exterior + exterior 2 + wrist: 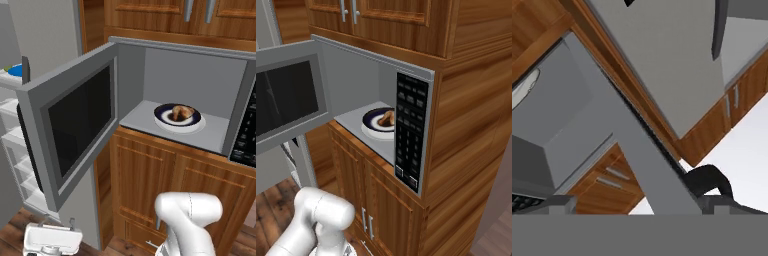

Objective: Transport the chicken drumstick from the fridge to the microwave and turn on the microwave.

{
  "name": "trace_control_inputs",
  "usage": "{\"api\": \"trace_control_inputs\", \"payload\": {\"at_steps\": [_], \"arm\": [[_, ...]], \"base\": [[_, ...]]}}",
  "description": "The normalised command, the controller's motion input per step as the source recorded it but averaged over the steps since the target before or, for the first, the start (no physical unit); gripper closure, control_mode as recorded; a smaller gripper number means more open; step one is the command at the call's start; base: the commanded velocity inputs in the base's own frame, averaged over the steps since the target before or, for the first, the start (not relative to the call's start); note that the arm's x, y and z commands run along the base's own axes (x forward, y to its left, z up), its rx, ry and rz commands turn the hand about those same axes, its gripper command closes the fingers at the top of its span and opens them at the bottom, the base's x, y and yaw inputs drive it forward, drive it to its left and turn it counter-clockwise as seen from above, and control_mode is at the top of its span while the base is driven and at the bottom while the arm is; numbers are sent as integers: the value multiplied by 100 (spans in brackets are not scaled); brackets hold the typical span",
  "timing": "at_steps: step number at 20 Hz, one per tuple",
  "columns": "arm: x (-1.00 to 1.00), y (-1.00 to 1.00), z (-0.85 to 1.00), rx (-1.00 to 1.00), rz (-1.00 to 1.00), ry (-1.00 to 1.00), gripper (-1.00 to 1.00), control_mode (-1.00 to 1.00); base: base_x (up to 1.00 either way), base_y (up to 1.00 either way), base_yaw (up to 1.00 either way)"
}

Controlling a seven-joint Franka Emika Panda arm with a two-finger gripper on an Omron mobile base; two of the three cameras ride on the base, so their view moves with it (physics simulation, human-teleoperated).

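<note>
The fingers (pixel 559 204) are spread wide, one dark tip at each lower corner of the hand view, and nothing can be seen pinched between them. Between the two tips, and running away up and to the left, is the grey edge of the open microwave door (pixel 637 150); whether either tip touches it I cannot tell. Just above the right-hand tip curves the door's dark bar handle (pixel 709 181). To the left of the door edge, beyond the left-hand tip, the grey cavity of the microwave (pixel 562 110) opens, with part of a plate (pixel 524 87) at the far left. In the base views the chicken drumstick (pixel 182 111) lies on that dark-blue-rimmed plate on the microwave floor, inside the cavity and well apart from the fingers. The black control panel (pixel 411 130) stands on the far side of the cavity from the door. Wooden cabinet doors (pixel 150 180) sit below the microwave. Behind the swung-out door are the fridge (pixel 12 150) and its white shelves.
</note>
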Motion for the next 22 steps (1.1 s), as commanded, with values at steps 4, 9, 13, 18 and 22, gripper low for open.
{"api": "trace_control_inputs", "payload": {"at_steps": [4,9,13,18,22], "arm": [[42,23,-22,-4,-7,0,-100,-100],[39,27,-23,-4,-7,0,-100,-100],[34,24,-9,-4,-9,-2,-100,-100],[28,4,0,0,-14,-12,-100,-100],[11,0,11,5,-17,-16,-100,-100]], "base": [[0,0,0],[0,0,0],[0,0,0],[0,0,0],[0,0,0]]}}
